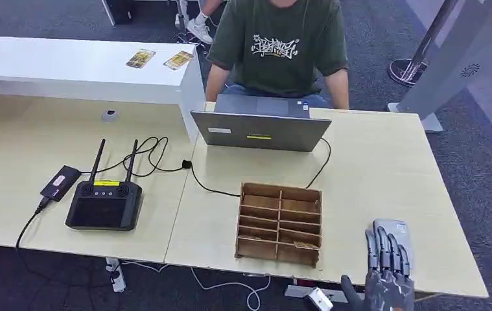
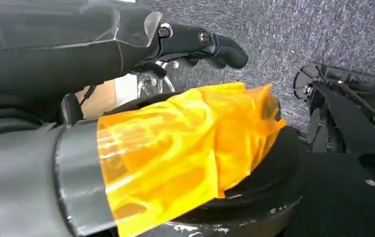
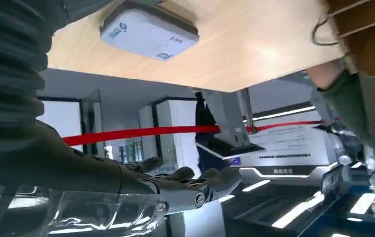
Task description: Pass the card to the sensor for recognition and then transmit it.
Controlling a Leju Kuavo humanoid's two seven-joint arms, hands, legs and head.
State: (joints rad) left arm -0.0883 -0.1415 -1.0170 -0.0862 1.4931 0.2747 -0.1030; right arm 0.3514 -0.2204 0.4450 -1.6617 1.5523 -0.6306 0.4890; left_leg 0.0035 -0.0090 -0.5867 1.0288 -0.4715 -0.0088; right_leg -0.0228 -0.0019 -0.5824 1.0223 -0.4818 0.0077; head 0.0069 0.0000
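A grey card sensor (image 1: 395, 230) lies flat on the table near its front right edge; it is also in the right wrist view (image 3: 148, 30). My right hand (image 1: 387, 267) hovers just in front of it, fingers stretched out toward it and holding nothing; its fingers (image 3: 190, 185) are straight and apart. A wooden divided box (image 1: 280, 222) stands to the left of the sensor, with what looks like a card (image 1: 306, 245) lying in its front right slot. In the left wrist view my left hand (image 2: 195, 42) hangs low over the carpet, empty.
A person in a green shirt (image 1: 281, 45) sits behind a grey laptop (image 1: 260, 128) at the far side. A black controller (image 1: 105, 203) with antennas and cables lies on the left. Two yellow cards (image 1: 140, 58) lie on the white counter (image 1: 68, 65).
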